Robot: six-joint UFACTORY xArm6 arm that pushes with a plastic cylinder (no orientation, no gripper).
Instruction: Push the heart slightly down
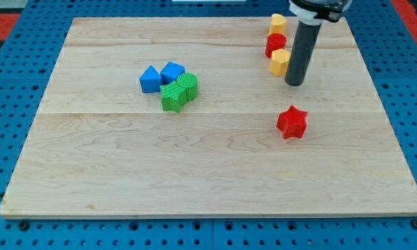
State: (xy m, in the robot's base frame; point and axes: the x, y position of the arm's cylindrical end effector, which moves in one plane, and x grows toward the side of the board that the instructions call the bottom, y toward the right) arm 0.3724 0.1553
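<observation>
While nothing is gripped, my tip (294,82) is set just beside the yellow block (279,62), near the bench's (194,173) top edge.

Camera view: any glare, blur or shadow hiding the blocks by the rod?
Camera view: even light, no glare on the board; blocks sharp; only soft shadows. My tip sits just right of the lower yellow block; the rod hides that block's right edge, and the red block is partly covered by the lower yellow one.

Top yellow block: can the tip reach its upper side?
Probably: my tip sits right of the lower yellow block, nothing blocks going up, but the top yellow block hugs the board's top edge.
</observation>
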